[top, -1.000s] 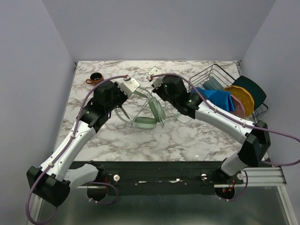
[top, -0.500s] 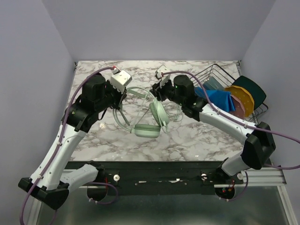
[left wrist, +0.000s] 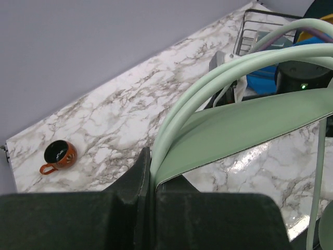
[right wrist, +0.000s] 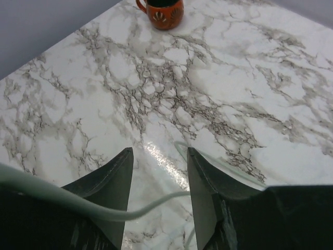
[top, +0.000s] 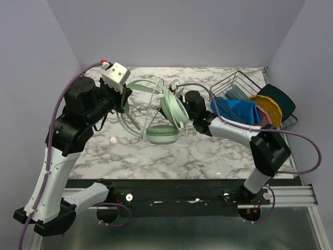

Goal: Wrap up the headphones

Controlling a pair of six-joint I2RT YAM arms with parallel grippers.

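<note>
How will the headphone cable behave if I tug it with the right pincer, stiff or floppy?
Probably floppy: the cable sags in a loose curve across the open right pincer. It looks thin and smooth, so it may slip unless pinched. Tugging could swing the headphones held by the left pincer.

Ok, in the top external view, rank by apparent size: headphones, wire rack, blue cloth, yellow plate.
1. wire rack and headphones: similar spread, and the headphones are held up nearer the camera, so unranked.
2. blue cloth.
3. yellow plate, partly hidden.
</note>
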